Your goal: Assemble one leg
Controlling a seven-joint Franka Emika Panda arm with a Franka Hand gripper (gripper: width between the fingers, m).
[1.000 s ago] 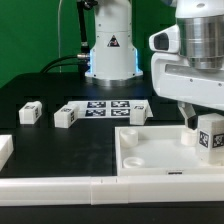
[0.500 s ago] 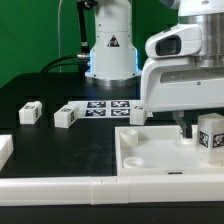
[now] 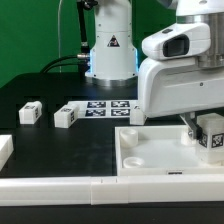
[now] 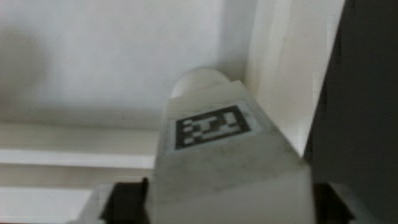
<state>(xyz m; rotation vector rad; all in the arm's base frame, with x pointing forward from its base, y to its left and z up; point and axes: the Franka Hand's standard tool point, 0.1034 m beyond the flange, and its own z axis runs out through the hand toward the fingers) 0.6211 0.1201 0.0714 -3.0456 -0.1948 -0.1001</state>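
My gripper (image 3: pixel 208 128) is shut on a leg (image 3: pixel 212 133), a stubby white block with a black-and-white tag, and holds it at the near right corner of the large white panel (image 3: pixel 150 155) on the exterior view's right. In the wrist view the leg (image 4: pixel 222 150) fills the middle, its tag facing the camera, with the dark fingers (image 4: pixel 128 202) against both its sides. The panel's raised rim (image 4: pixel 267 60) lies just beside it. The leg's lower end is hidden, so I cannot tell whether it touches the panel.
Two more loose legs (image 3: pixel 31 113) (image 3: pixel 66 116) lie on the black table at the exterior view's left. The marker board (image 3: pixel 108 107) lies behind the panel. A long white rail (image 3: pixel 60 187) runs along the front, and a white block (image 3: pixel 5 150) sits at the left edge.
The gripper has turned in place, and its white body now hides more of the table behind the panel. The leg stays in the grip.
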